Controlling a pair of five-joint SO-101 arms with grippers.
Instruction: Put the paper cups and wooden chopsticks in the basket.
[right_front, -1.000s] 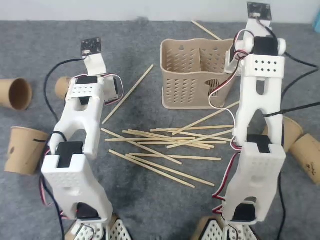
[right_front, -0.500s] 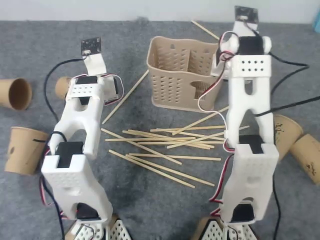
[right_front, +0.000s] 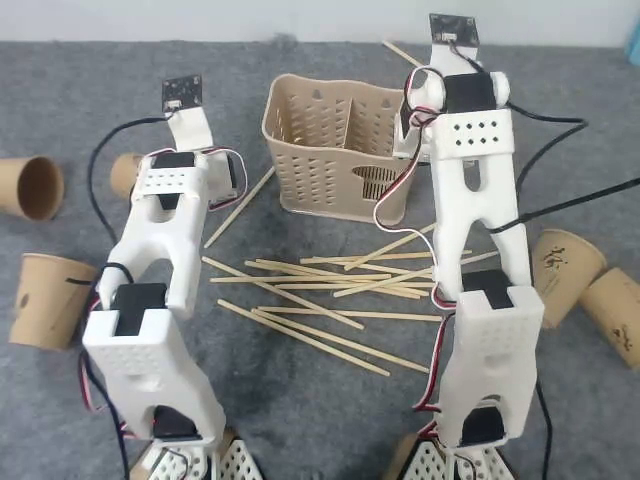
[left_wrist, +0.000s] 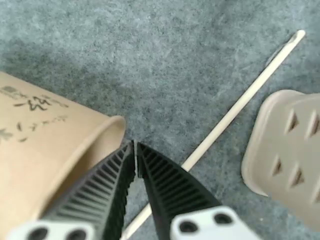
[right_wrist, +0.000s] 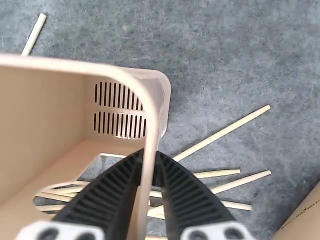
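Across the table: grey cover, bears both arms, the basket and all the loose items.
Right arm: stretches from 5 o'clock up to 1 o'clock, ends at the basket's right side.
Left arm: stretches from 7 o'clock up to 10 o'clock, well apart from the basket.
Basket: sits at 12 o'clock, looks tilted, splits into two compartments, holds no cup or chopstick as far as can be made out.
Paper cups: five, all outside the basket. Two at 9 o'clock, two more at 3 to 4 o'clock past the right arm.
Tucked cup: lies at 10 o'clock, close against the left arm.
Right gripper: pinches the basket's wall, one jaw inside and one outside.
Left gripper: fully closed on nothing, tips just beside the tucked cup's rim. Cannot tell whether touching.
Chopsticks: lie crisscrossed in a heap at the centre, at 6 o'clock of the basket.
Stray chopstick: slants at the basket's 8 o'clock, just beside it.
Far chopstick: lies behind the basket at 1 o'clock.
Done so far: nothing loaded, judging by the bare compartments.
Left to do: every cup and every chopstick. Probably also needs the basket settled flat within reach first.
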